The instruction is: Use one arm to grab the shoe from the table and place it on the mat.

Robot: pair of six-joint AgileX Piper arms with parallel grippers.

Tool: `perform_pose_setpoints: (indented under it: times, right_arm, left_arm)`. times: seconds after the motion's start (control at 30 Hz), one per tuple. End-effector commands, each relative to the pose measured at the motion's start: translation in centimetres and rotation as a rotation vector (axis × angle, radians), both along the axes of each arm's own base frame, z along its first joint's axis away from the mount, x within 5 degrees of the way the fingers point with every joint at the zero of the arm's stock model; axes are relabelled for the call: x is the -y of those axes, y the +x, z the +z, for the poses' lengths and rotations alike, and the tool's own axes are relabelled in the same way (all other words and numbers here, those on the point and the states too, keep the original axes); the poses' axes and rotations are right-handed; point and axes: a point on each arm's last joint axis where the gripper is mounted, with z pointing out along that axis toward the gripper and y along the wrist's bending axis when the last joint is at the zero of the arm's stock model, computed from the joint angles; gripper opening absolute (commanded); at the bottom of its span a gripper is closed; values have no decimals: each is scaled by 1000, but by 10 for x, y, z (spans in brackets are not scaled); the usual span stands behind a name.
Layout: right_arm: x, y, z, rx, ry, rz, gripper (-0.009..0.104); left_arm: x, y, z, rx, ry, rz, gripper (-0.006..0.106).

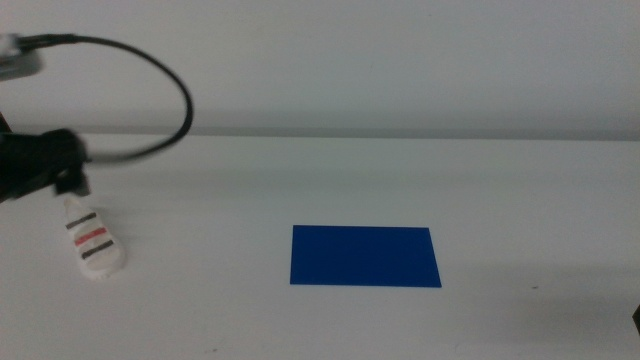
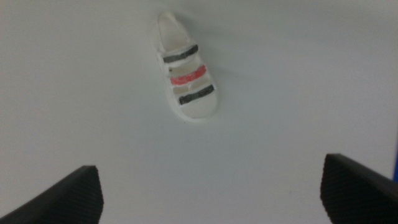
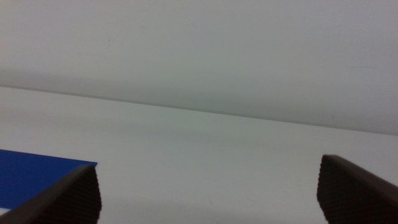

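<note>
Shoe point(image 1: 94, 241) at tabletop's point(image 1: 500, 190) left, well apart from blue mat point(image 1: 364, 256); left hand point(image 1: 72, 183) well above its far end. Left wrist: shoe point(image 2: 185, 77) ahead, ungrasped, jaws wide apart. Right wrist: right hand point(image 3: 211, 186) released, mat corner point(image 3: 31, 174) nearby.

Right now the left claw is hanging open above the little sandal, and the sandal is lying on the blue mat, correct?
Not quite. The left claw does hang open above the sandal, but the sandal lies on the bare white table, well apart from the blue mat. The middle view shows the gap between them.
</note>
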Motion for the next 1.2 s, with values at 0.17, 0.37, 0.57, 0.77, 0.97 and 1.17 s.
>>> perform_pose_setpoints:
  times: [0.17,0.37,0.57,0.77,0.97,1.17]
  right_arm:
    - [0,-1,-12,2,-3,0,93]
    - [0,-1,-12,2,-3,0,93]
    - [0,-1,-12,2,-3,0,93]
    - [0,-1,-12,2,-3,0,93]
    - [0,-1,-12,2,-3,0,93]
    - [0,-1,-12,2,-3,0,93]
  left_arm:
    - [2,83,-38,-226,16,103,94]
    - [-18,120,-81,-284,-95,213,94]
    - [-30,135,-109,-283,-105,234,94]
    - [-37,144,-134,-310,-121,269,94]
    - [-41,150,-152,-319,-109,263,94]
    - [-41,154,-166,-325,-109,261,89]
